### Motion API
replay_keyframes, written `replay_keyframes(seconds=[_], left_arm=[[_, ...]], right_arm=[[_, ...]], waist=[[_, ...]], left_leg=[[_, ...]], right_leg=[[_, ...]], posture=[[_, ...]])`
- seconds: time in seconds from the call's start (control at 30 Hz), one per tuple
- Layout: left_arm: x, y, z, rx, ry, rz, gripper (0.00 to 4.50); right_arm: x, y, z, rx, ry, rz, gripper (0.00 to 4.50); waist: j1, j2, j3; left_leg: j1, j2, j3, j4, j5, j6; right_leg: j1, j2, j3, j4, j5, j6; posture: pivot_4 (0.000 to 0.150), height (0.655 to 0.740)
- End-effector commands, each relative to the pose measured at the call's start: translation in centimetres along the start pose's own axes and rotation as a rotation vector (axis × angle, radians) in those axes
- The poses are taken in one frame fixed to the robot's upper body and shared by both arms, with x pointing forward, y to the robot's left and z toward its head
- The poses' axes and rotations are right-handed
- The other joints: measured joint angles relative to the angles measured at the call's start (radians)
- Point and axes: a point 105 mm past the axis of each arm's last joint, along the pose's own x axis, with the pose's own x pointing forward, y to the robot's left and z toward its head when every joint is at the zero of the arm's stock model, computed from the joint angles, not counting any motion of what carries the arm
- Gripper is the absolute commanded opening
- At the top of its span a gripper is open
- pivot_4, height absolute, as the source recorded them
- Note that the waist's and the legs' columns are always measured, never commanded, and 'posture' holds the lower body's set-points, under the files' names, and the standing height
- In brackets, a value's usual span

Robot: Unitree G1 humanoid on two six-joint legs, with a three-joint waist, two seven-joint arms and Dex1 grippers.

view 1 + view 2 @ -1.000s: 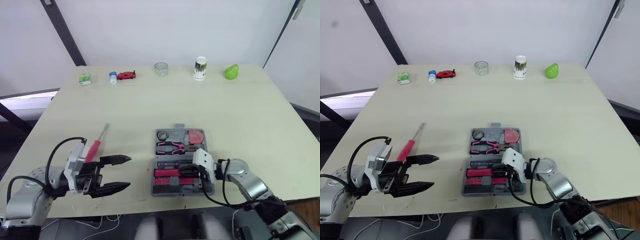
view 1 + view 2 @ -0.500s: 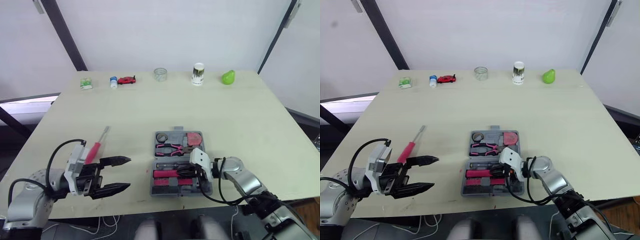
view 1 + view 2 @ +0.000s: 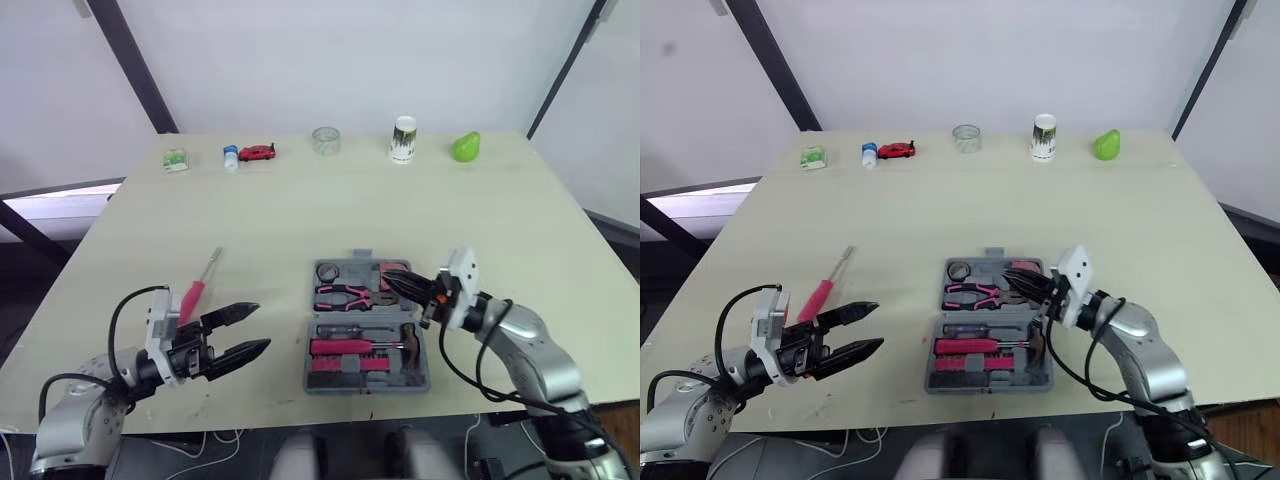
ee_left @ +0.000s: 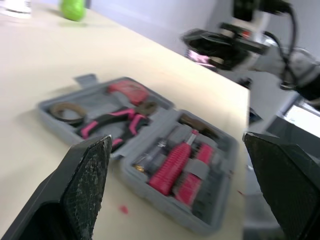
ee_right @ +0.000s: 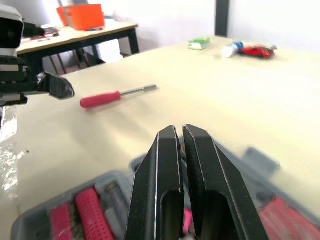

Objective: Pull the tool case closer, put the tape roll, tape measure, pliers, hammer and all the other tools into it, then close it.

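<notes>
The grey tool case [image 3: 366,380] lies open near the table's front edge. Its far half holds a tape roll [image 3: 325,271], a red tape measure [image 3: 392,272] and pink-handled pliers [image 3: 343,295]. The near half holds pink-handled tools [image 3: 345,347] and a hammer [image 3: 411,345]. My right gripper [image 3: 392,279] hovers shut over the far half with nothing between its fingers [image 5: 168,150]. A pink screwdriver [image 3: 199,287] lies on the table left of the case. My left gripper [image 3: 243,331] stands open just near of it, pointing at the case [image 4: 65,102].
Along the table's far edge stand a green box [image 3: 175,158], a small bottle [image 3: 230,155], a red toy car [image 3: 258,152], a clear round container [image 3: 325,139], a white cup [image 3: 403,138] and a green pear [image 3: 463,146]. The table's front edge is just near of the case.
My right gripper has lifted off the near half of the case and moved back over the far half, uncovering the hammer. The left gripper has barely moved. The camera shifted.
</notes>
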Motion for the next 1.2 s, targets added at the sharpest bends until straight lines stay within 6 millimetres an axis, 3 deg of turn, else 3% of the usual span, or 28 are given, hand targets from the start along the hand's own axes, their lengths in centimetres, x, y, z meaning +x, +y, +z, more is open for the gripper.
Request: replay_keyframes(seconds=[0.03, 0.17, 0.2, 0.27, 0.37, 0.47, 0.5, 0.53, 0.63, 0.73, 0.9, 1.03, 1.2], left_arm=[[-0.5, 0.6, 0.4, 0.013, -0.021, 0.051, 4.5], [-1.0, 1.6, 0.2, 0.001, -0.046, 0.137, 4.5], [-1.2, 1.8, 0.1, -0.002, -0.051, 0.159, 4.5], [-2.0, 2.5, -0.2, -0.014, -0.06, 0.225, 4.5], [-4.0, 3.1, -1.2, -0.037, -0.059, 0.342, 4.5], [-6.2, 3.2, -2.1, -0.058, -0.042, 0.431, 4.5], [-7.1, 3.2, -2.4, -0.066, -0.037, 0.468, 4.5], [-8.2, 3.3, -2.7, -0.073, -0.035, 0.512, 4.5], [-11.3, 3.5, -3.6, -0.095, -0.03, 0.657, 4.5], [-12.9, 3.6, -4.1, -0.098, -0.025, 0.744, 4.5], [-13.3, 3.9, -3.3, -0.076, -0.061, 0.833, 4.5], [-12.7, 4.9, -2.1, 0.002, -0.007, 0.857, 4.5], [-11.0, 8.3, -0.5, 0.032, 0.149, 0.967, 4.5]], right_arm=[[-1.6, -0.6, 1.4, -0.013, -0.021, -0.032, 0.22], [-5.7, -1.2, 0.4, 0.002, 0.032, -0.13, 0.22], [-6.4, -1.2, 0.1, -0.01, 0.048, -0.143, 0.43], [-8.0, -1.2, -0.4, -0.011, 0.075, -0.171, 1.09], [-11.3, -0.7, -1.5, -0.03, 0.148, -0.218, 2.59], [-14.3, -0.2, -1.8, -0.031, 0.178, -0.297, 3.56], [-15.4, 0.2, -2.0, -0.031, 0.196, -0.323, 4.22], [-16.4, 0.6, -2.3, -0.022, 0.213, -0.349, 4.4], [-19.2, 1.6, -2.9, 0.001, 0.243, -0.441, 4.4], [-20.6, 2.0, -3.3, 0.015, 0.254, -0.486, 4.4], [-20.5, 1.7, -3.0, 0.027, 0.226, -0.471, 4.4], [-16.6, 2.2, -0.5, 0.009, 0.126, -0.303, 4.4], [-11.4, 2.9, 3.2, -0.063, 0.041, -0.076, 4.4]], waist=[[-0.001, 0.0, 0.0], [0.002, 0.0, 0.0], [0.003, 0.0, 0.0], [0.004, 0.0, 0.0], [0.006, 0.0, 0.0], [0.007, -0.001, 0.0], [0.008, -0.001, 0.0], [0.01, -0.001, 0.0], [0.014, -0.002, -0.001], [0.015, -0.002, -0.001], [0.015, -0.006, -0.003], [0.015, -0.006, -0.003], [0.018, -0.006, -0.003]], left_leg=[[0.0, 0.0, 0.001, 0.0, 0.0, 0.0], [0.0, -0.001, 0.0, 0.0, 0.0, 0.0], [0.0, -0.001, 0.0, 0.0, 0.0, 0.0], [0.0, -0.001, 0.001, 0.0, 0.0, 0.0], [0.001, 0.0, 0.001, 0.001, 0.0, 0.0], [0.001, 0.0, 0.001, 0.0, 0.0, 0.0], [0.002, 0.0, 0.002, 0.001, 0.0, 0.0], [0.002, 0.0, 0.002, 0.001, 0.0, 0.0], [0.003, 0.001, 0.002, 0.001, 0.0, 0.0], [0.005, 0.001, 0.003, 0.001, 0.0, 0.0], [0.006, 0.003, 0.005, 0.001, 0.0, 0.0], [0.006, 0.002, 0.005, 0.001, 0.0, 0.0], [0.006, 0.001, 0.004, 0.001, 0.0, 0.0]], right_leg=[[0.0, 0.0, 0.0, 0.0, 0.0, 0.0], [0.001, 0.001, 0.0, 0.0, 0.0, 0.0], [0.0, 0.001, 0.0, 0.0, 0.0, 0.0], [0.0, 0.001, 0.0, 0.0, 0.0, 0.0], [0.0, 0.002, 0.002, 0.0, 0.0, 0.0], [0.001, 0.002, 0.002, 0.0, 0.0, 0.0], [0.001, 0.002, 0.002, 0.0, 0.0, 0.0], [0.001, 0.002, 0.002, 0.0, 0.0, 0.0], [0.002, 0.002, 0.002, 0.0, -0.001, 0.0], [0.002, 0.001, 0.003, 0.0, -0.003, -0.002], [0.003, -0.002, 0.005, 0.0, -0.003, -0.002], [0.003, -0.002, 0.004, 0.001, -0.002, -0.003], [0.003, 0.0, 0.004, 0.001, -0.002, -0.002]], posture=[[0.15, 0.74], [0.15, 0.74], [0.15, 0.74], [0.15, 0.74], [0.15, 0.74], [0.15, 0.74], [0.15, 0.74], [0.15, 0.74], [0.15, 0.74], [0.15, 0.74], [0.15, 0.74], [0.15, 0.74], [0.15, 0.74]])
